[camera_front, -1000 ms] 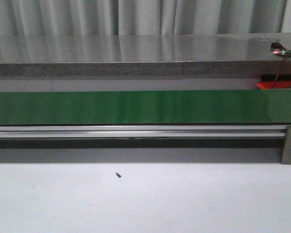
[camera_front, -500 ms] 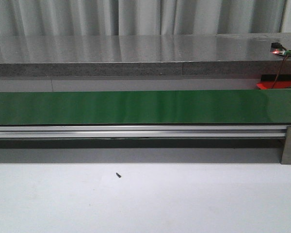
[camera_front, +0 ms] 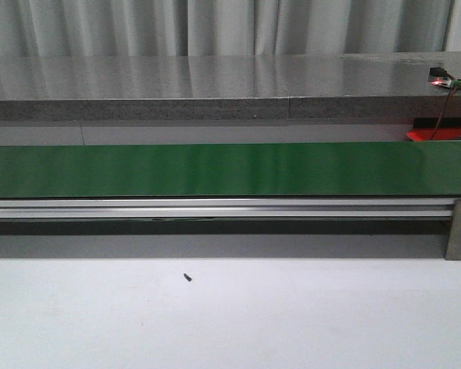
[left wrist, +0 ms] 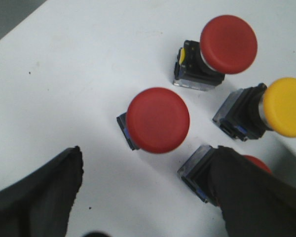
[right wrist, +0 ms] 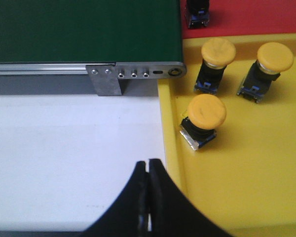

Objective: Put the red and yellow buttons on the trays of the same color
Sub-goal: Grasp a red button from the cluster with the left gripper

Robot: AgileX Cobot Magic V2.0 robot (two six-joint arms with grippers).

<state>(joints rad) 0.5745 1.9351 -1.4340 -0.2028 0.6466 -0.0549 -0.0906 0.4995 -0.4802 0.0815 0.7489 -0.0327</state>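
Red button [left wrist: 158,120] sits ahead of spread left gripper [left wrist: 148,192] fingers.

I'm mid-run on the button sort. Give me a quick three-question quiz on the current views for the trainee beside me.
1. True or false: the right gripper is shut and holds nothing.
2. How many yellow buttons stand on the yellow tray?
A. one
B. three
C. five
3. Fill in: in the left wrist view, the button nearest the middle of the open left gripper has a ____ cap.

Key
1. True: the fingers meet with nothing between them.
2. B: yellow buttons at and.
3. Red: the red button lies on the white table, ahead of the gap between the fingers.
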